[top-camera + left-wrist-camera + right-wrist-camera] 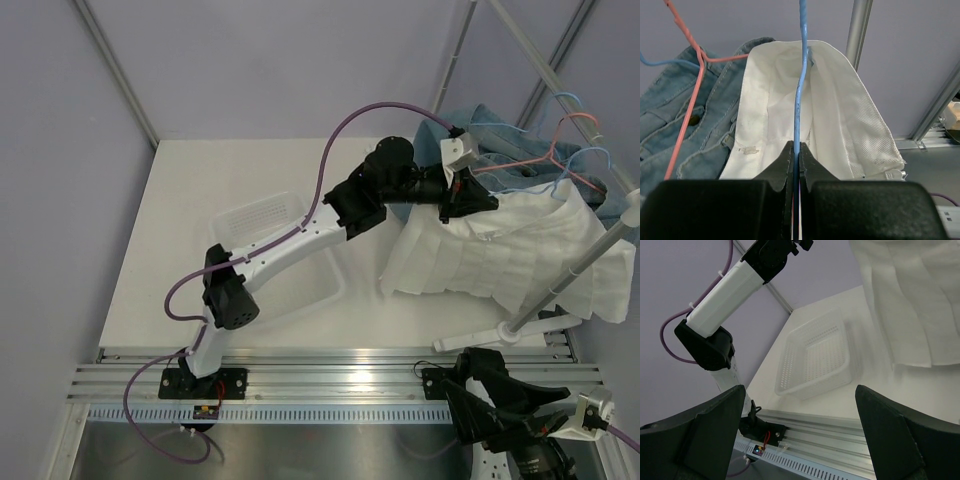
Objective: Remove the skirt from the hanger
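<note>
A white pleated skirt (pixel 500 260) hangs from a blue wire hanger (pixel 590 165) on the rack at the right, its hem hanging above the table. My left gripper (pixel 490 200) is raised at the skirt's waistband. In the left wrist view this gripper (pixel 799 150) is shut on the blue hanger wire (pixel 800 90), which runs up through the open waistband of the skirt (pixel 840 120). My right gripper (pixel 480 385) is raised near the table's front edge. It stands open (pixel 800 405) and holds nothing, with the skirt's lower part (pixel 910 300) ahead and to its right.
A white mesh basket (pixel 270 225) lies on the table under the left arm, also seen as the basket (pixel 817 357) from the right wrist. A denim garment (pixel 670 130) hangs on a pink hanger (pixel 687 115) beside the skirt. The rack pole (pixel 580 260) and foot (pixel 490 335) stand at the right.
</note>
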You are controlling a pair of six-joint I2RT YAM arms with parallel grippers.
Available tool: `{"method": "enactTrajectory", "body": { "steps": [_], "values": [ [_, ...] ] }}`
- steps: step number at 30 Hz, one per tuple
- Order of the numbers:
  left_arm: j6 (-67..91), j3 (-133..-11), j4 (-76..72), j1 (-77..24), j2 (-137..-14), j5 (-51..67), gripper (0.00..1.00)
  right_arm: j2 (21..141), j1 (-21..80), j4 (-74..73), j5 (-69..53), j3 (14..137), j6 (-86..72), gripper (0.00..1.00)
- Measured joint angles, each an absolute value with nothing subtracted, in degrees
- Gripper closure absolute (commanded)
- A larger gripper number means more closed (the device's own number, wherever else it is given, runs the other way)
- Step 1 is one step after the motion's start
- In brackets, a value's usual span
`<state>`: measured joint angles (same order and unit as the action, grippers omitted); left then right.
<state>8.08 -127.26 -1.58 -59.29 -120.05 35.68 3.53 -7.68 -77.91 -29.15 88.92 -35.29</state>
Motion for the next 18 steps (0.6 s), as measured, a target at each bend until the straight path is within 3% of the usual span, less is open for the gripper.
{"method": "enactTrajectory", "body": {
  "steps": [6, 18],
  "values": [
    [7.3, -116.1, -1.0, -57.8, -112.7, 35.4, 1.0, 4.9, -7.7, -77.9, -28.3, 88.6, -33.3, 0.01],
    [7.1, -113.5, 4.0, -56.8, -106.8, 30.8, 1.0, 7.6, -7.7, -78.1, -23.2, 86.3, -31.6, 0.01]
  ]
}}
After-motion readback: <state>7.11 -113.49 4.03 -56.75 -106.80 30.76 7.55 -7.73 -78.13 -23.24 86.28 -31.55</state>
